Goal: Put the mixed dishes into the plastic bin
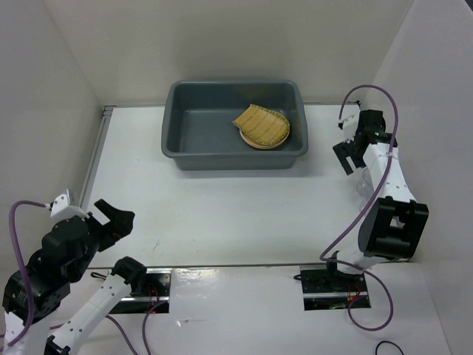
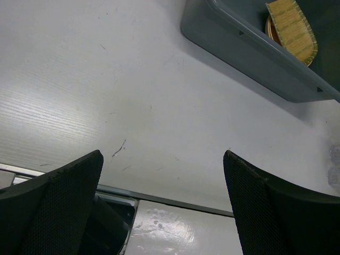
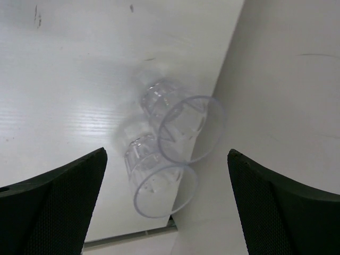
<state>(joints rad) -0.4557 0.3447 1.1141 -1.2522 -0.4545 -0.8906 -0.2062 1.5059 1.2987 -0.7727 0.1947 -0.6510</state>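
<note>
The dark grey plastic bin [image 1: 171, 140] stands at the back centre of the table. It holds the yellow woven tray [image 1: 260, 122], which lies on the yellow-orange plates [image 1: 259, 143]. My right gripper [image 1: 349, 154] is open near the right wall. In the right wrist view it [image 3: 165, 153] hangs above two small clear glasses, one nearer [image 3: 159, 180] and one farther [image 3: 183, 125], which stand side by side against the wall. My left gripper [image 1: 114, 220] is open and empty at the near left. The left wrist view [image 2: 163, 153] shows bare table, with the bin [image 2: 249, 58] and the tray [image 2: 292, 26] far off.
White walls close in the table on the left, back and right; the right wall [image 3: 287, 79] is right beside the glasses. A metal strip [image 2: 175, 201] runs along the table's near edge.
</note>
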